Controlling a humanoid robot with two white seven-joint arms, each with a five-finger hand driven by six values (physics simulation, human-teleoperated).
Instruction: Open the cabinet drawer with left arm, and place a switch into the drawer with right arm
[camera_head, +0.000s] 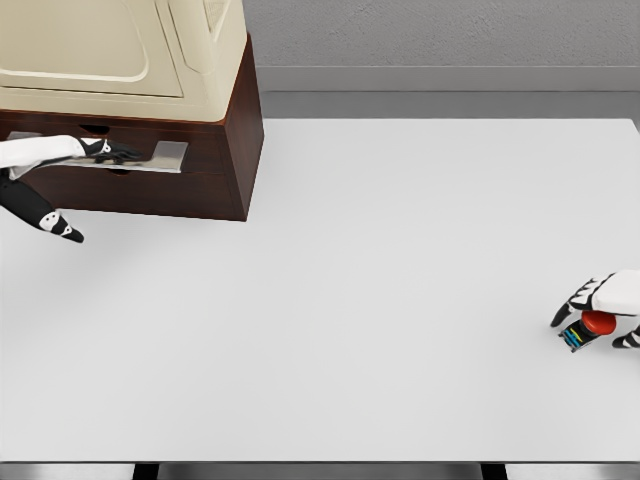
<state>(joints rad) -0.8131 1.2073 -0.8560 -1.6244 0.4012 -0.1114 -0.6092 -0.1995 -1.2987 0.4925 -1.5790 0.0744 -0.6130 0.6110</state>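
Observation:
A cabinet (225, 150) with a cream top and a dark brown base stands at the table's far left. Its drawer front carries a flat grey handle (165, 157). My left hand (112, 152) reaches in from the left edge, its dark fingers curled on that handle. Whether the drawer is pulled out at all I cannot tell. At the right edge, low over the table, my right hand (597, 318) has its fingers open around the switch (590, 327), a small black box with a red button and coloured stripes.
The white table (380, 280) stretches wide between the cabinet and the right hand. Its front edge runs along the bottom of the view. A grey wall stands behind.

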